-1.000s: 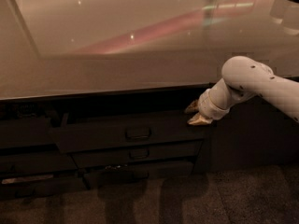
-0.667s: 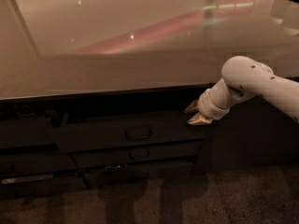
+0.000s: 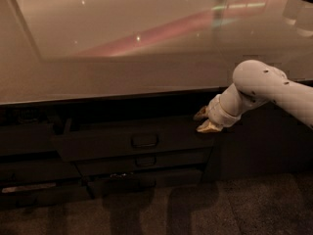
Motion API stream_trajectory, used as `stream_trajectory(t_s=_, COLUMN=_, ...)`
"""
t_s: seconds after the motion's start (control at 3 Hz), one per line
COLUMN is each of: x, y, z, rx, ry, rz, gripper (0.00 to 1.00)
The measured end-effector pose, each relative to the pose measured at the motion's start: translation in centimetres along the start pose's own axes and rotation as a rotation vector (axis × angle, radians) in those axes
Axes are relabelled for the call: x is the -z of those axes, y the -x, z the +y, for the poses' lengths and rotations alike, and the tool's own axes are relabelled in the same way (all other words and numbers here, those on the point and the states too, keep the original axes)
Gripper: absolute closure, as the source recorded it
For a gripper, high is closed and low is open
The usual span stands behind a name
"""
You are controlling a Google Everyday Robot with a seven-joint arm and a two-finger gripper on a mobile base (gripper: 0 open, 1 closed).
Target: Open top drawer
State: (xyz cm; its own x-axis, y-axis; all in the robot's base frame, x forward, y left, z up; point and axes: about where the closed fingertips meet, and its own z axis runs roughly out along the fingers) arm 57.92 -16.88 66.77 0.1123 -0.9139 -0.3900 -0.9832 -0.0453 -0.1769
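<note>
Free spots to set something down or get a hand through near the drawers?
Countertop is bare from its front edge to the far reflections. The floor in front is open too. Crowded: the hand sits at the right end of the top drawer, under the counter lip.

The hand point(image 3: 204, 121) sits at the upper right corner of the top drawer point(image 3: 98, 143), under the countertop point(image 3: 146, 77).

The glossy pale countertop point(image 3: 146, 58) shows streaked reflections, with the gripper point(image 3: 205, 121) just below its front edge.
</note>
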Motion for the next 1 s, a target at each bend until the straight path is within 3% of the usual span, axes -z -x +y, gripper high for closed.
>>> stream_trajectory(t_s=1.0, x=-0.02, y=0.16, z=1.37, rx=0.007, ry=0.005, rz=-0.001, gripper=1.00)
